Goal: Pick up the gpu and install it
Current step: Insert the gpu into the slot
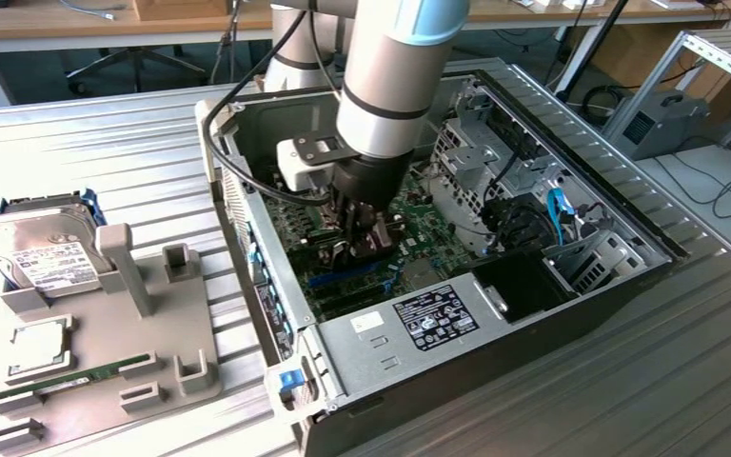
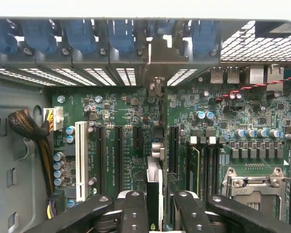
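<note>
The arm reaches down into the open computer case, which lies on its side on a ribbed metal table. The gripper hangs low over the green motherboard, near the middle of the case. In the wrist view the gripper has its black fingers pinching the gpu, which stands on edge between them as a thin upright card seen end-on. The card's far end, with its silver bracket, lines up with the row of rear slot openings and their blue clips. Below it, the card sits along one of the long black expansion slots on the board, a few slots over from a white slot; whether it is fully seated cannot be told. In the same view a bundle of black and yellow cables runs to a white connector next to those slots, and an empty processor socket lies on the other side of the card with memory slots between. In the exterior view, a grey fixture tray sits on the table close beside the case, toward that view's left. It holds a hard drive at its far end, a square chip in the middle and a green memory stick nearer. A power supply with a black label fills the near corner of the case.
</note>
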Robot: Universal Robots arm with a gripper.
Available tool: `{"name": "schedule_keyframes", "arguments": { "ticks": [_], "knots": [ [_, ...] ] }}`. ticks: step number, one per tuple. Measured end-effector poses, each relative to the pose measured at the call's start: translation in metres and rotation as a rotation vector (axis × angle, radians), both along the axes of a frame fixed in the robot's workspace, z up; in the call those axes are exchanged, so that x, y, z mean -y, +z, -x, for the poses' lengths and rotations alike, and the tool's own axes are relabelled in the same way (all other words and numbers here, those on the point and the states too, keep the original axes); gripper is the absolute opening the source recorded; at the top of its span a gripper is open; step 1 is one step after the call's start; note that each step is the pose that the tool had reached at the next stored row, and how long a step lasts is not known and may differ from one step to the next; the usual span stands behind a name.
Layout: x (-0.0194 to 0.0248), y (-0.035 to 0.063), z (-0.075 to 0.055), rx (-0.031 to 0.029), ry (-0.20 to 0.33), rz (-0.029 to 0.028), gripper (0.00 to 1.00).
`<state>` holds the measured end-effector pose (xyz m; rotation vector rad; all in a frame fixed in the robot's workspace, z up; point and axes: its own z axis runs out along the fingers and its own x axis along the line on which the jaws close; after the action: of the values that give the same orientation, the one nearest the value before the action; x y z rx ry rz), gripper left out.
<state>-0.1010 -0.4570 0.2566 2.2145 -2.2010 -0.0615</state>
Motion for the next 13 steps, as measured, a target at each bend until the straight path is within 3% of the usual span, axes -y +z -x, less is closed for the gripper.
{"name": "schedule_keyframes", "arguments": {
  "ticks": [13],
  "knots": [
    [0.0017,0.0010,0.0004,0.0009,-0.004,-0.0002,0.26]
  ]
}}
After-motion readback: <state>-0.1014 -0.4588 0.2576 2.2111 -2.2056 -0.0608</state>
